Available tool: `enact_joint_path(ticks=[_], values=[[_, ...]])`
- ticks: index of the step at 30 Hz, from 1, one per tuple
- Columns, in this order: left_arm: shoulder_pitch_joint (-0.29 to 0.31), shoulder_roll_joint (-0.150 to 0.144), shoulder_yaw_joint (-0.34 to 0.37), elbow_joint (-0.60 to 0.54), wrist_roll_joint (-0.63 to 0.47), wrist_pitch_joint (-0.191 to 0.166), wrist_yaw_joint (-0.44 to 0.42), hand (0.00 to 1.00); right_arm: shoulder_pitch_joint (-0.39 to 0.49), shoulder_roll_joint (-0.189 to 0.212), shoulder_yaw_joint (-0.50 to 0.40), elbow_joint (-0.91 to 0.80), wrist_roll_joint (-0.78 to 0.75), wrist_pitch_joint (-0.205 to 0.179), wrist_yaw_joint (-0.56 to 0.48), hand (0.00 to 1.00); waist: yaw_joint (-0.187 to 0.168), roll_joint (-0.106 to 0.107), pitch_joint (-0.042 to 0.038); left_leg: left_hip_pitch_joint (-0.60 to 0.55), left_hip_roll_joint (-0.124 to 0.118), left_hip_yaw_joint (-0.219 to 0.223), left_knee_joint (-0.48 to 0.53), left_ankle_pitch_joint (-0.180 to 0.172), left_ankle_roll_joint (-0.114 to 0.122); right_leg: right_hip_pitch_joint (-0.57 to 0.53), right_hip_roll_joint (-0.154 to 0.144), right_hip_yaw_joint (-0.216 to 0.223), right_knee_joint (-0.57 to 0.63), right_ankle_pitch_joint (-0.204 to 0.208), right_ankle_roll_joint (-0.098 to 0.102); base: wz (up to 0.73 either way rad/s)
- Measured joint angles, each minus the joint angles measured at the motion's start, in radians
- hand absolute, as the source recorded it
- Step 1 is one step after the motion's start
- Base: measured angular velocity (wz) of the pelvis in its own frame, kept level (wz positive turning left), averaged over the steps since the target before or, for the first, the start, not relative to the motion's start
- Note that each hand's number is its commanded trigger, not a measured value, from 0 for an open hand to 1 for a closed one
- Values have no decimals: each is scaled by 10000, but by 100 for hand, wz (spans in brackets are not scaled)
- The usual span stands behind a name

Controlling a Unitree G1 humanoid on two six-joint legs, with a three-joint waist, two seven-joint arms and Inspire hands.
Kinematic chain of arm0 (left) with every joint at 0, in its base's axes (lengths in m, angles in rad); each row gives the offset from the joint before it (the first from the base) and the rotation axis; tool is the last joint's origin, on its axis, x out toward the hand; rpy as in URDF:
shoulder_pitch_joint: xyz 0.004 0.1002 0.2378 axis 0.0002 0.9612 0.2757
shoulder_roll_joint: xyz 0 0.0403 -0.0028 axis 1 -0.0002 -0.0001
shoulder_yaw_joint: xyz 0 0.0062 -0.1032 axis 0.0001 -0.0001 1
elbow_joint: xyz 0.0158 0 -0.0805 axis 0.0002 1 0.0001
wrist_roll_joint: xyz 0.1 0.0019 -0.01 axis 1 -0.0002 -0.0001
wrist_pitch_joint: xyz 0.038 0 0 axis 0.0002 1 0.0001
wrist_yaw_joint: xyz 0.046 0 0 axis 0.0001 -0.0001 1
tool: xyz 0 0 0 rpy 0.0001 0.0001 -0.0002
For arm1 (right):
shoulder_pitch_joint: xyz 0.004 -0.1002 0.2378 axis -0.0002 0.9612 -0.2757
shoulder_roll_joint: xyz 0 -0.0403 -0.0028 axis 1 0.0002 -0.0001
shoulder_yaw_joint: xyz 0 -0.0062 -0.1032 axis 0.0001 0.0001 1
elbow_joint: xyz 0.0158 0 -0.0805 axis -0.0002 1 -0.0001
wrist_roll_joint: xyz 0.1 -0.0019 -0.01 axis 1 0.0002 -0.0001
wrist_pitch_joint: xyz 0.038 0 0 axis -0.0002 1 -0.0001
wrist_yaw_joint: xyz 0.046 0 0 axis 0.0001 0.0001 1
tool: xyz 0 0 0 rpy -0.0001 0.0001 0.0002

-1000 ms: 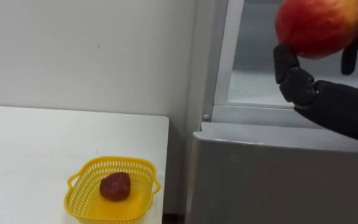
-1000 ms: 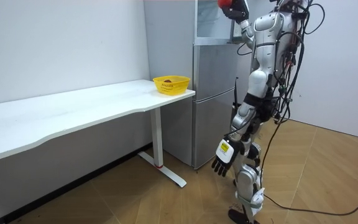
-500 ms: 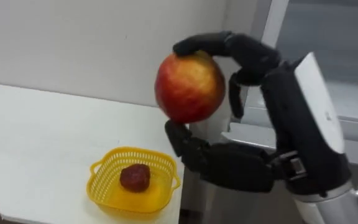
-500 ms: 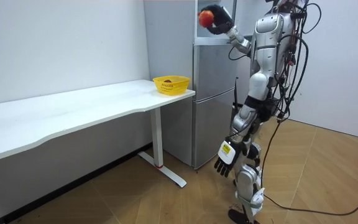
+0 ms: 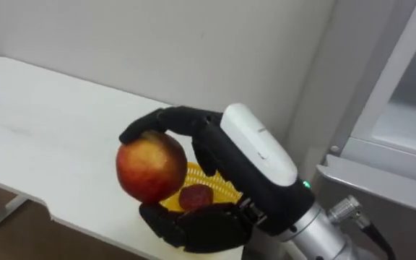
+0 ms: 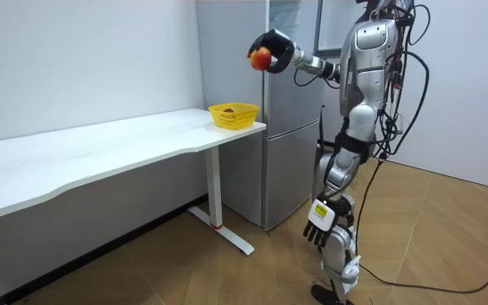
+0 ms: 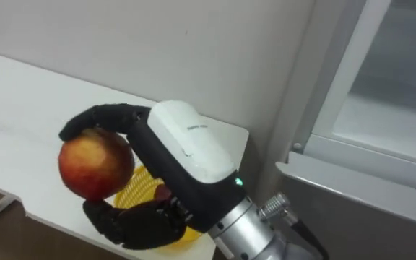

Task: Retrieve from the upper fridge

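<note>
**We see one apple (image 5: pixel 150 166) clamped in the right hand (image 5: pixel 255 162), up in the air near the yellow basket (image 5: pixel 215 180).**

The hand's fingers arch over the top of the apple and the thumb curls beneath it, so the fruit sits at the hand's left side, lifted clear of the white table (image 5: pixel 42 123) and covering part of the basket's rim in our view. We count one apple, one basket, one small dark-red lump (image 5: pixel 195 196) lying in that basket, one table and one grey fridge (image 5: pixel 388 180) with its upper compartment open. In the room view the left hand (image 6: pixel 320 233) hangs by the leg, fingers loose, holding nothing.
</note>
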Motion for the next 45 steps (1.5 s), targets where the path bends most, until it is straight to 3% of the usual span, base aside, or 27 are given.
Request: enact_joint_path(ticks=[4, 7, 9, 12, 17, 20, 21, 25, 31, 32, 33, 34, 35, 45], values=[[125, 22, 32, -8, 33, 52, -7, 0, -234, -94, -16, 1411, -42, 61, -5, 100, -4, -147, 12, -86, -25, -145, 165, 0, -1, 48, -34, -103, 0, 0, 1, 11], [185, 60, 90, -116, 39, 58, -77, 0, -610, -471, -17, 2597, -46, 184, -31, 100, 174, -345, 100, -132, -54, -150, 182, 0, -1, 24, -61, -112, -2, -2, 3, 0], [151, 137, 269, -141, 55, 104, -184, 0, -783, -762, -17, 3351, -39, 213, -45, 100, 254, -502, 68, -187, -61, -197, 206, -1, -2, 18, -72, -172, -10, -2, 3, 7], [178, 293, 316, -236, 40, 115, -390, 0, -1175, -1017, -17, 4354, -27, 342, -65, 100, 241, -654, 94, -311, -75, -414, 237, -2, -9, 24, -104, -401, -8, -2, 2, 19], [519, 323, 302, -526, 59, 234, -523, 0, -1399, -1146, -186, 5275, -13, 373, -293, 100, 175, -691, 83, -435, -82, -650, 285, -3, -10, 47, -137, -652, -22, -2, 3, 15], [546, 324, 301, -517, 59, 242, -527, 0, -1463, -1309, -197, 5738, -1, 380, -392, 100, 200, -698, 81, -514, -78, -783, 292, -2, -13, 38, -142, -770, -50, -2, 3, 13], [505, 332, 308, -505, 58, 242, -527, 0, -1463, -1381, -196, 5822, -2, 379, -395, 100, 230, -767, 37, -518, -78, -802, 298, 6, -20, 37, -141, -784, -61, -2, 3, 8], [502, 345, 294, -506, 61, 240, -526, 0, -1489, -1422, -194, 6332, 34, 356, -410, 100, 241, -786, 51, -506, -75, -829, 333, 30, -27, 58, -150, -820, -79, -3, 4, 2], [398, 484, 82, -508, 57, 240, -484, 0, -1677, -1425, 55, 6914, 330, 281, -429, 100, 287, -979, 184, -530, -75, -827, 325, 35, -34, 71, -146, -857, -172, -4, 5, 0], [359, 511, 30, -508, 59, 240, -477, 0, -1683, -1426, 60, 7003, 366, 291, -429, 81, 305, -1008, 183, -568, -78, -834, 350, 34, -34, 60, -152, -873, -173, -3, 5, 0], [315, 536, 19, -500, 60, 240, -472, 0, -1686, -1425, 60, 7059, 397, 305, -429, 24, 354, -988, 214, -595, -83, -828, 390, 33, -34, 51, -153, -871, -174, -3, 5, 0], [298, 545, 18, -497, 60, 241, -471, 0, -1686, -1425, 60, 7093, 397, 305, -429, 8, 397, -995, 212, -596, -84, -827, 394, 33, -35, 51, -154, -871, -173, -3, 5, 0], [256, 555, 29, -499, 62, 242, -471, 0, -1686, -1426, 60, 7170, 386, 307, -429, 0, 452, -997, 211, -601, -85, -825, 396, 33, -35, 44, -153, -868, -171, -3, 5, 0], [333, 552, 43, -768, 84, 422, -421, 0, -1686, -1425, 58, 7452, 423, 524, -561, 0, 780, -897, 236, -597, -84, -889, 368, 27, -42, 74, -139, -911, -200, -3, 4, 1]])
